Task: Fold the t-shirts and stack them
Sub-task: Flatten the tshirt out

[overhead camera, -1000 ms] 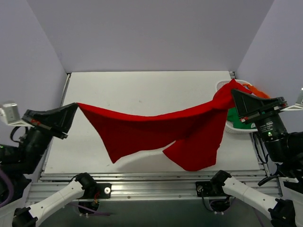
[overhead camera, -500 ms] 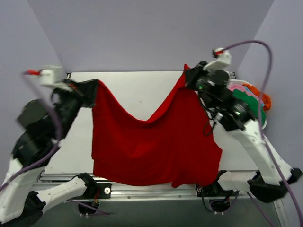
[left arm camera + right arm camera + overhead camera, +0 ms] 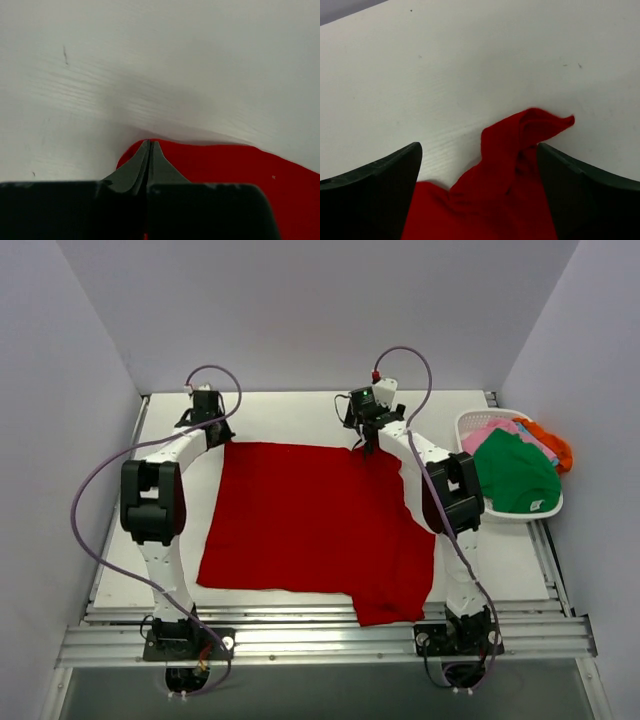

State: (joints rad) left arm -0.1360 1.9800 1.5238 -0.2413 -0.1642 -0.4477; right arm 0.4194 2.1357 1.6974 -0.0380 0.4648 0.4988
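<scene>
The bright red t-shirt [image 3: 310, 520] lies spread flat on the white table [image 3: 290, 415], its near edge close to the table's front. My left gripper [image 3: 214, 436] is at the shirt's far left corner; in the left wrist view its jaws [image 3: 150, 143] are pressed together on the red cloth [image 3: 225, 165]. My right gripper [image 3: 368, 445] stands at the far right corner, open. In the right wrist view a bunched red corner [image 3: 525, 135] lies loose on the table between the spread fingers [image 3: 479, 146].
A white slatted basket [image 3: 468, 424] stands at the right edge of the table. It holds a green t-shirt [image 3: 515, 472], a pink one [image 3: 490, 432] and an orange one [image 3: 552, 444]. Grey walls enclose the table on three sides.
Both arms carried the hanging red shirt to the far side of the table and laid it flat. The right gripper opened and let its corner go; the left stays shut on its corner.
</scene>
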